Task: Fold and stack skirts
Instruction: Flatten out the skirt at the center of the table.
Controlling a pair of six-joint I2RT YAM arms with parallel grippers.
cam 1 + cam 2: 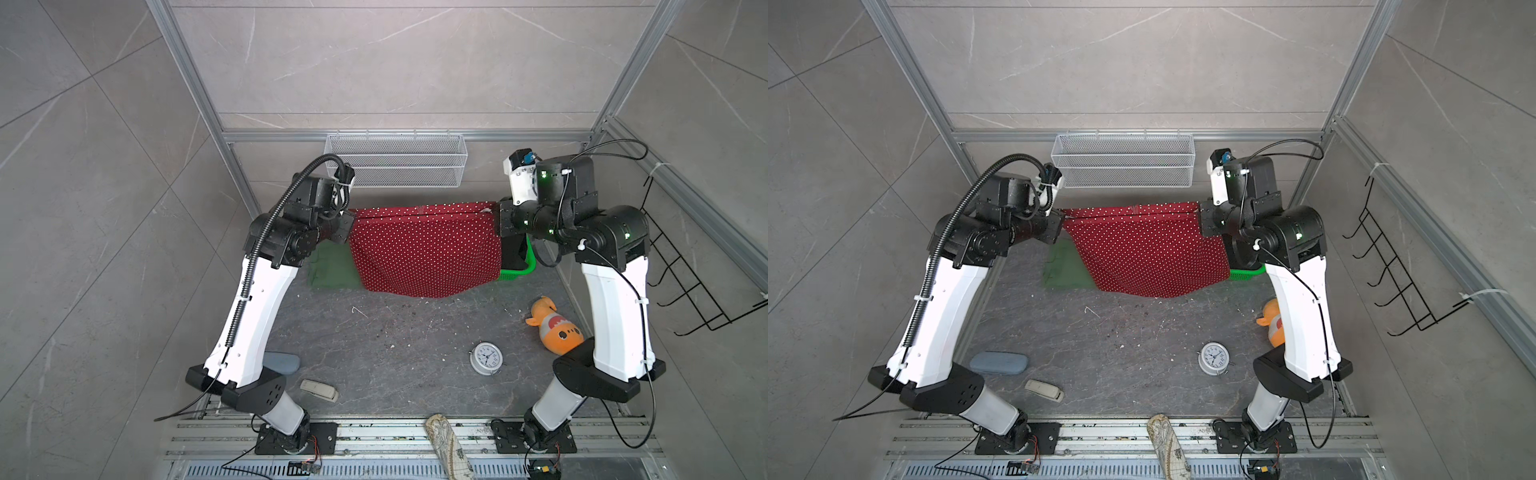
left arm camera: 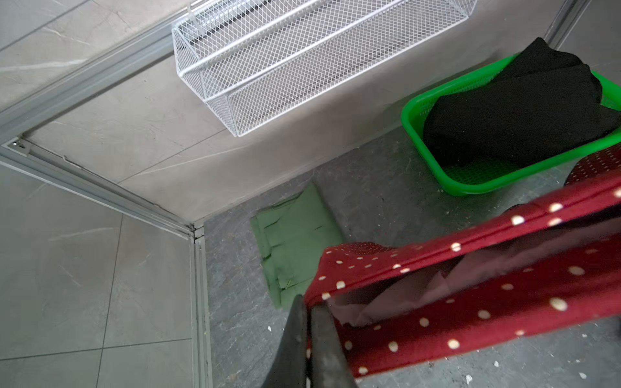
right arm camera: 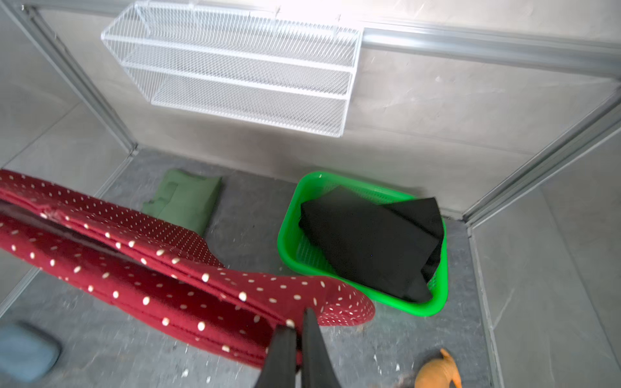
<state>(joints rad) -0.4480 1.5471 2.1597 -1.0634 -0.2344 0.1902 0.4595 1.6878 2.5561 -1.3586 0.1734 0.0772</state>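
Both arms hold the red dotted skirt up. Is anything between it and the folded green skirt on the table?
Nothing visible does. The red skirt hangs from the left gripper and right gripper, next to the green skirt. The basket with the black skirt sits off to one side.

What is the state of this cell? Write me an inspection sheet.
Surface: dark grey tabletop, small debris.
Job's things: red polka-dot skirt hangs stretched between both arms; olive green skirt lies folded on the tabletop; black skirt sits in the green basket.
Clutter: orange plush fish, alarm clock, blue-grey case, beige object, patterned cloth roll.
Fingers: left fingers and right fingers each shut on a top end of that skirt.
Cables: black conduit along left arm; thin black cable along right arm.
Surroundings: white mesh basket on the back wall; black wire rack on the side wall.
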